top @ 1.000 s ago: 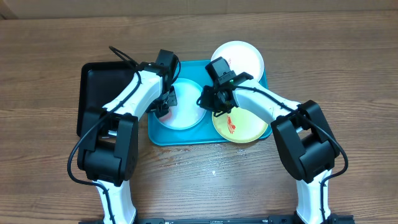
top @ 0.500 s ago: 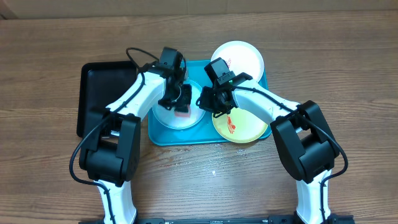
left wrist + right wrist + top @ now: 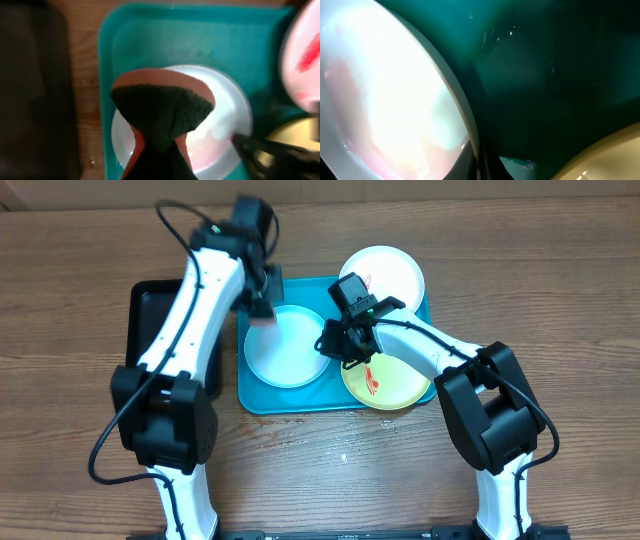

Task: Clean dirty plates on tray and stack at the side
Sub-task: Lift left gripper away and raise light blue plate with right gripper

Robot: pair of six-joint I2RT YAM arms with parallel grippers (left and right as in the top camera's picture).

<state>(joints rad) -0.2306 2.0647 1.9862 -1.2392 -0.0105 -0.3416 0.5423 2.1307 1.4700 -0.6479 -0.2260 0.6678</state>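
The light blue plate point(image 3: 285, 348) lies in the left half of the turquoise tray point(image 3: 300, 398). It also shows in the left wrist view point(image 3: 225, 120) and the right wrist view point(image 3: 385, 100). My right gripper point(image 3: 334, 346) is shut on its right rim point(image 3: 479, 159). My left gripper point(image 3: 262, 302) is shut on the green-red sponge point(image 3: 162, 107) and holds it raised above the plate's far-left edge. The white plate point(image 3: 388, 272) with a red smear leans on the tray's far-right corner. The yellow-green plate point(image 3: 392, 382) with a red smear sits at the tray's near right.
A black rectangular tray point(image 3: 150, 320) lies left of the turquoise tray, partly under my left arm. Bare wooden table point(image 3: 560, 300) surrounds both trays.
My left gripper has lifted the sponge off the light blue plate and moved it back toward the tray's far-left corner. The right gripper has held still on the plate's rim.
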